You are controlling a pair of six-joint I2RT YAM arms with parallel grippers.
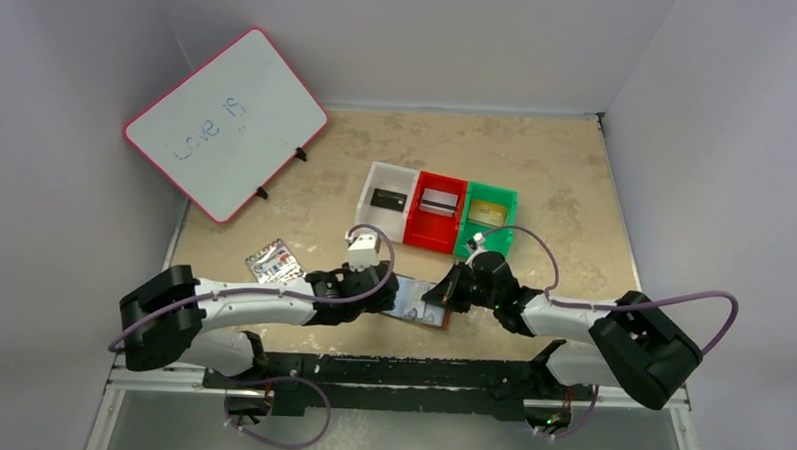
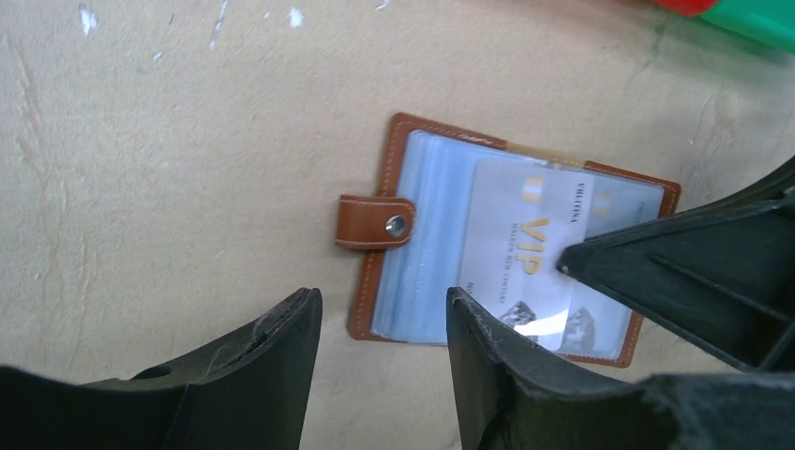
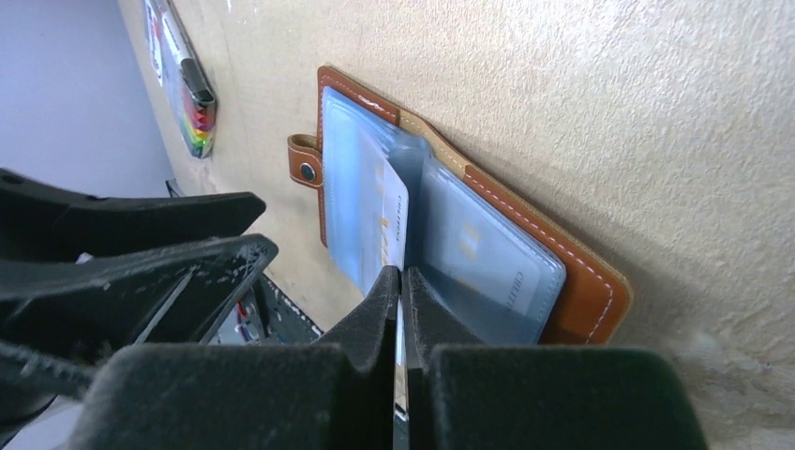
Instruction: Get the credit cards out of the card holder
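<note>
Nearest the arm bases, the right gripper point(image 3: 401, 279) is clamping its closed tips on the thin edge of a white VIP card point(image 2: 525, 262). The card is sticking partway out of a clear sleeve of the card holder point(image 2: 427, 244), which is lying open on the surface between the two arms. The left gripper point(image 2: 382, 305) is hanging with its fingers apart by the holder's snap tab point(image 2: 375, 223) side, gripping nothing. Whether a finger is pressing on the leather cannot be told. That is looking like the main risk: if nothing is pinning the holder, a pull on the card could be dragging the whole holder along or lifting the sleeves instead of freeing the card. The narrow pinch is also inviting a slip. Farther back, the black card point(image 1: 386, 198), silvery grey card point(image 1: 436, 198) and gold card point(image 1: 487, 213) are lying in the white bin point(image 1: 386, 169), red bin point(image 1: 444, 179) and green bin point(image 1: 492, 191).
</note>
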